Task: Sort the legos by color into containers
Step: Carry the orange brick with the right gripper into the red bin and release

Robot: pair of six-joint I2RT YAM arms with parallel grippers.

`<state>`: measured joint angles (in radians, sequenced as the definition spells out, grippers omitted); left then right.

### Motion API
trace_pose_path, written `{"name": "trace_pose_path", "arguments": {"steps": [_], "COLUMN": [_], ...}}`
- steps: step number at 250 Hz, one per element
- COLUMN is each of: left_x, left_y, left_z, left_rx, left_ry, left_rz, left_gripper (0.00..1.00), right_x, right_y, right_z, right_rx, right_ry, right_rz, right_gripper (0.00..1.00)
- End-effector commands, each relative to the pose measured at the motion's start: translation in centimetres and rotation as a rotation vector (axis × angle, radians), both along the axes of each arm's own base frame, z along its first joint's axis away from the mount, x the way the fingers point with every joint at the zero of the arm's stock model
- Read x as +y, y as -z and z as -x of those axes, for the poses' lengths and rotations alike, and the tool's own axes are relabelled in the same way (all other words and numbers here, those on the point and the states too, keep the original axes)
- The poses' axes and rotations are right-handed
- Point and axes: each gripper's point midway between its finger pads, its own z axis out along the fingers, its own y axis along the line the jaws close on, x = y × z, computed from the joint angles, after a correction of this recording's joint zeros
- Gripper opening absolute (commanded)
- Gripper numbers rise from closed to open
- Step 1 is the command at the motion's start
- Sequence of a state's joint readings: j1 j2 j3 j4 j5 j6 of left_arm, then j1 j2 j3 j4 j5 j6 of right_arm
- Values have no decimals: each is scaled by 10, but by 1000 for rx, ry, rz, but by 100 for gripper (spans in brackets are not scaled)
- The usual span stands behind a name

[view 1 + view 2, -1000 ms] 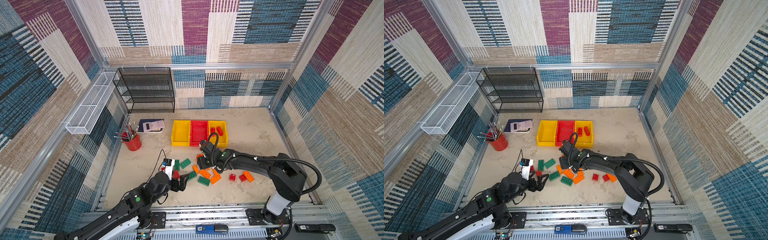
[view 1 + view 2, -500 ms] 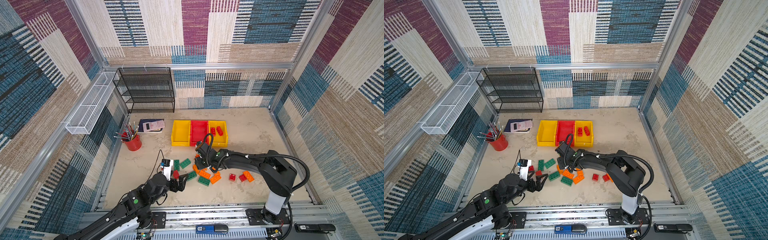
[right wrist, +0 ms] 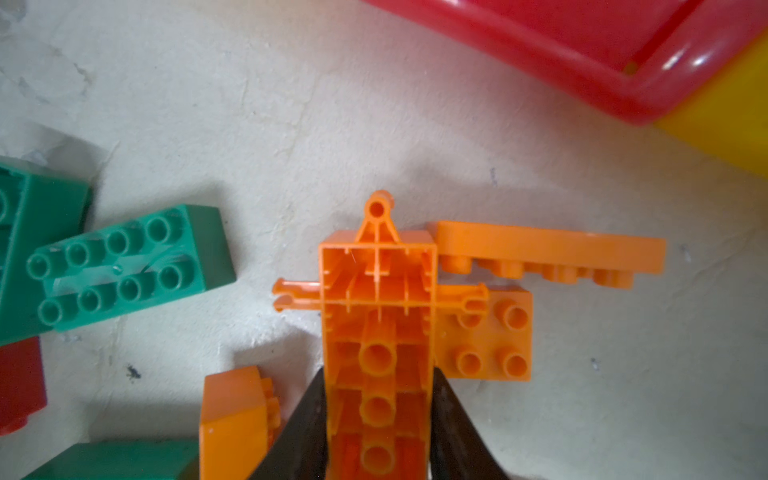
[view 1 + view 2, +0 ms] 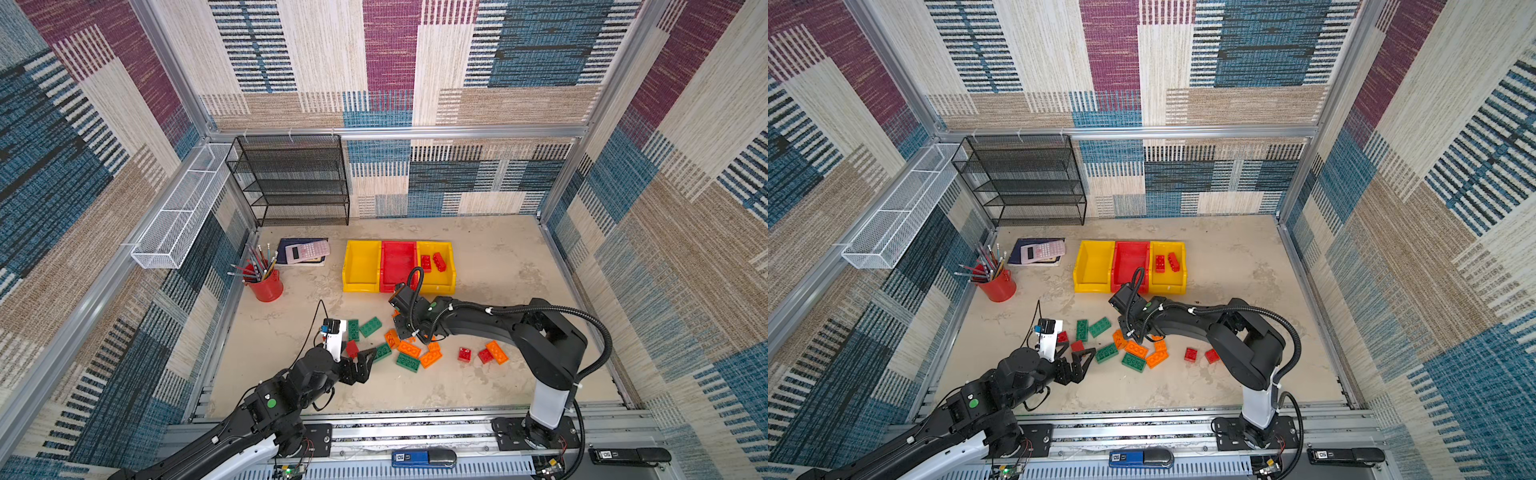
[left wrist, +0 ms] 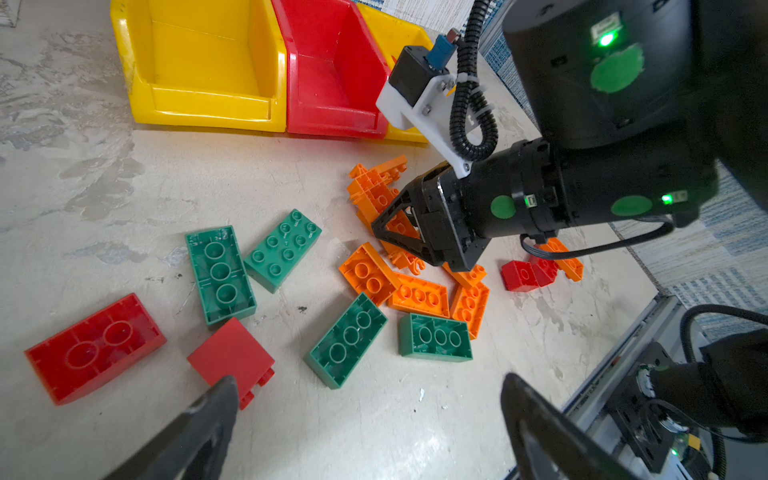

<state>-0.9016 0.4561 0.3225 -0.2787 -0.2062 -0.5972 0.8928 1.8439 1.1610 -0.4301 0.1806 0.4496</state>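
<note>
Red, orange and green legos lie scattered on the table in front of three containers: an empty yellow bin [image 4: 360, 266], an empty red bin [image 4: 398, 262] and a yellow bin [image 4: 437, 279] holding two red bricks [image 4: 432, 262]. My right gripper [image 4: 402, 332] [image 3: 377, 376] is shut on a long orange piece [image 3: 377, 291] [image 5: 374, 191] with side pegs, at the orange pile [image 4: 415, 349]. My left gripper [image 4: 359, 361] [image 5: 369, 382] stands open and low, one fingertip [image 5: 220, 395] beside a red brick [image 5: 230, 353] [image 4: 352, 347]. Green bricks [image 4: 370, 326] lie between the two grippers.
Two small red bricks [image 4: 464, 354] and an orange one [image 4: 496, 352] lie right of the pile. A red pencil cup [image 4: 266, 286], a calculator [image 4: 307, 250], a black mesh rack [image 4: 291, 183] and a white wire basket [image 4: 183, 208] stand at the back left.
The right gripper has shifted a little left over the orange pile and its jaws have closed on the long orange piece. The left arm has hardly moved.
</note>
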Motion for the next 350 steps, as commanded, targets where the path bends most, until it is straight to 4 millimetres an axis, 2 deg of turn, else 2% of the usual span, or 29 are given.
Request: {"name": "trace_pose_path", "arguments": {"steps": [1,46,90,130,175,236,248,255,308,319,350], "left_x": [1,0,-6,-13,-13,-8,-7,-7,-9,-10,-10], "left_y": [-4,-12,-23,-26,-31,-38,-39,-38,-39,-40,-37], "left_z": [-2,-3,-8,-11,-13,-14,-15,-15,-16,-16,-15], "left_rx": [-24,-44,-78,-74,-90,-111,-115,-116,-113,-112,-103], "left_ry": [-3,4,17,38,38,23,19,19,26,29,29], "left_rz": [-4,-10,-5,-37,-50,-63,-66,-70,-84,-83,-82], "left_gripper": [99,99,99,99,99,99,99,99,99,99,99], "right_x": [-5,-4,-1,-3,-3,2,2,6,11,11,12], "right_y": [-4,-40,-74,-88,-108,-105,-96,-103,-84,-81,-84], "right_z": [-3,-11,-27,-55,-98,-142,-146,-153,-182,-186,-184], "right_rx": [-15,-84,-160,-197,-242,-247,-231,-246,-222,-222,-220], "right_ry": [33,51,60,82,93,97,96,96,108,110,107], "right_rz": [19,-37,-64,-87,-134,-133,-122,-135,-109,-102,-110], "right_gripper": [32,31,31,31,31,31,31,31,34,38,60]}}
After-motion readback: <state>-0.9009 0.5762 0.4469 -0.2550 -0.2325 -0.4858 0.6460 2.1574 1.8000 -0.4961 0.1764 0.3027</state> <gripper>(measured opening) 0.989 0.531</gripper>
